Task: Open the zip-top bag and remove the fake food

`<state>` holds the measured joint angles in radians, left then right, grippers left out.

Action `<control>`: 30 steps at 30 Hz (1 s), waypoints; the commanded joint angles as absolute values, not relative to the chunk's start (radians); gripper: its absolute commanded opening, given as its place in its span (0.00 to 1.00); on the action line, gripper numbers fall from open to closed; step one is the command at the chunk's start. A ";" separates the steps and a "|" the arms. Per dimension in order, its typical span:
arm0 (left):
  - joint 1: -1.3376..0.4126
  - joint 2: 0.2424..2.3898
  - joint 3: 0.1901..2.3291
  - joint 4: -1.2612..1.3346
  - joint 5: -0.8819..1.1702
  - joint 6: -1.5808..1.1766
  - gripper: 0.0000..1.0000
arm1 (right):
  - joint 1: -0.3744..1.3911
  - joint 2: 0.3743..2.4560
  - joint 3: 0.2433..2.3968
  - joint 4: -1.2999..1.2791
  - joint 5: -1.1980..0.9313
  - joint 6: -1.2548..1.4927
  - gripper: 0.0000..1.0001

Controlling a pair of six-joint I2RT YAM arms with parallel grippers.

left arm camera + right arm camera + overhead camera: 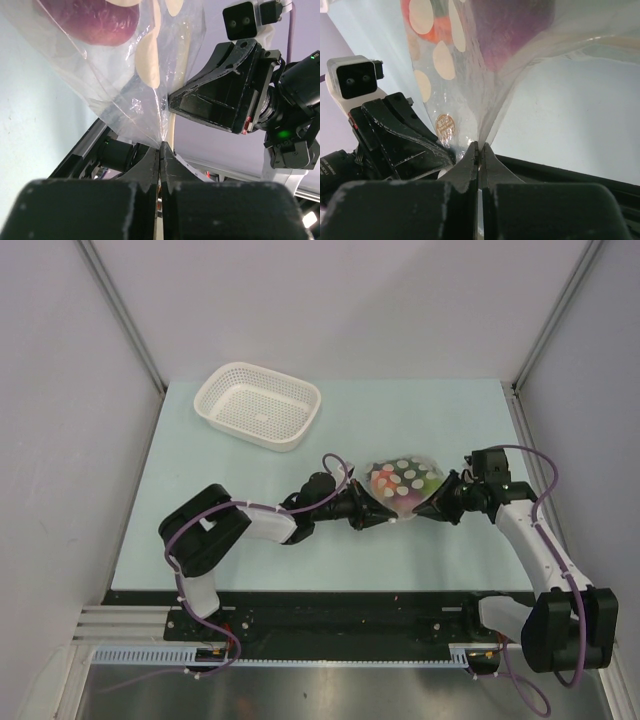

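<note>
I am gripping the zip-top bag (403, 483) at mid-worktop (420, 420) with both arms. The left fingers (147, 170) and right fingers (492, 170) are each pinching tight on film at its near edge, tips nearly meeting. The fake food (398, 478) is sitting inside, beyond them. I judge there is open room for pulling apart sideways; the white basket (258, 405) is sitting well apart, far-left.
</note>
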<state>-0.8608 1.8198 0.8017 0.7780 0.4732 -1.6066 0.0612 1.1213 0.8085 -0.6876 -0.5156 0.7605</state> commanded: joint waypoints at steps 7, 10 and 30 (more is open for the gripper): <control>-0.861 1.795 0.842 0.841 0.419 -1.595 0.00 | 0.106 1.119 0.917 -0.841 -0.515 0.791 0.41; -0.865 1.773 0.862 0.783 0.396 -1.559 0.00 | 0.152 1.033 0.869 -0.801 -0.541 0.970 0.46; -0.908 1.706 0.904 0.568 0.302 -1.474 0.00 | 0.275 0.910 0.712 -0.566 -0.453 1.312 0.34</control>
<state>-0.8986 1.7466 0.8997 0.5426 0.3145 -1.4670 0.2710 0.9279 0.7181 -0.6262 -0.4713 1.2690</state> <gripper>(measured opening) 0.003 0.336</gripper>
